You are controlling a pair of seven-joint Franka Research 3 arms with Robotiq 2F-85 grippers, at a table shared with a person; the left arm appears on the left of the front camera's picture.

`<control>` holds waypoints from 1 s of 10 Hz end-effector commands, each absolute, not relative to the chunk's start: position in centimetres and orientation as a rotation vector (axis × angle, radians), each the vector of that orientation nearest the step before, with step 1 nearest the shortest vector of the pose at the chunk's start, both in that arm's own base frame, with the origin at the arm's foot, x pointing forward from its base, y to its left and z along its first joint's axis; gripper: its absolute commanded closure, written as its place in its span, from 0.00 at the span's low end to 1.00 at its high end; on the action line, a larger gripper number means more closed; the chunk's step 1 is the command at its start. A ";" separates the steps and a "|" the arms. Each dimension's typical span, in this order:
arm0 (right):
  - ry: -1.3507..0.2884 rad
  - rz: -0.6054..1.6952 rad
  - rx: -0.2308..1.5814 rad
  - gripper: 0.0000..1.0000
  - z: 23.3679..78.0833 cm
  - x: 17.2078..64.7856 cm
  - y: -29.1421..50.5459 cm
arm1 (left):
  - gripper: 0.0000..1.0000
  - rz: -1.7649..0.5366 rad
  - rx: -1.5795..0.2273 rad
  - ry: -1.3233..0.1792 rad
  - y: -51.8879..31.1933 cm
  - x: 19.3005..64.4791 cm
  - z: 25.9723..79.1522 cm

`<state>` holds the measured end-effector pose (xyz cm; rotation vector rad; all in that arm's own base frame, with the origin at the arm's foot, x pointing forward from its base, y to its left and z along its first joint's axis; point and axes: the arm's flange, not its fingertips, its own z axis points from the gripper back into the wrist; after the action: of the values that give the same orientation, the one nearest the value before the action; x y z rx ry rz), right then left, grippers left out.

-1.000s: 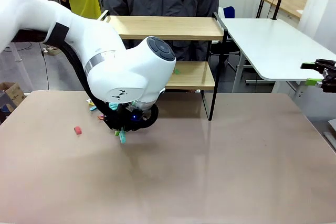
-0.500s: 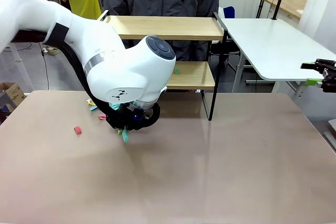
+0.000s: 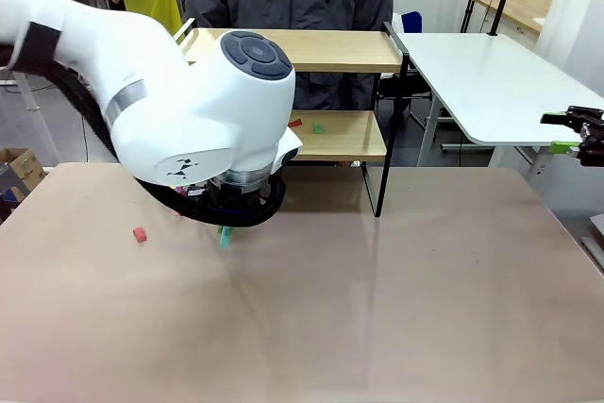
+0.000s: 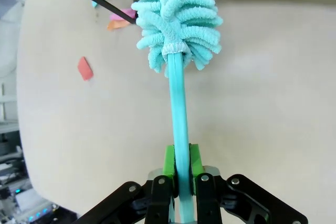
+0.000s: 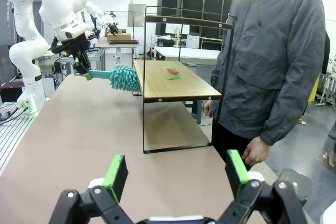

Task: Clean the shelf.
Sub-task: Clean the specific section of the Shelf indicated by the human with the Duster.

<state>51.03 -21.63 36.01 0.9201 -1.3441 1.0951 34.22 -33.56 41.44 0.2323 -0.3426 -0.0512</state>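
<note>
Left gripper, lower centre of left wrist view, pinches the handle of the teal duster. Right gripper stands spread. Shelf: upper centre, front view. Arm logo illegible.

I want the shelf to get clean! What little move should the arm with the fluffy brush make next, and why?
Probably sweep the teal duster inward across the shelf's lower board toward the red scrap and green scrap. The left gripper is shut on its handle, and the head looks to be at that board's edge.

Scraps lie on the lower board of the shelf.
</note>
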 end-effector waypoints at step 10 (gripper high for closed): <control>-1.346 1.099 0.914 0.00 36.3 51.1 -21.6 | 0.87 -0.728 0.140 -0.083 -18.2 28.0 52.1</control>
<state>51.03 -21.64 36.02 0.9201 -1.3441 1.0951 28.41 -20.14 50.04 0.1546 -0.1047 -0.6540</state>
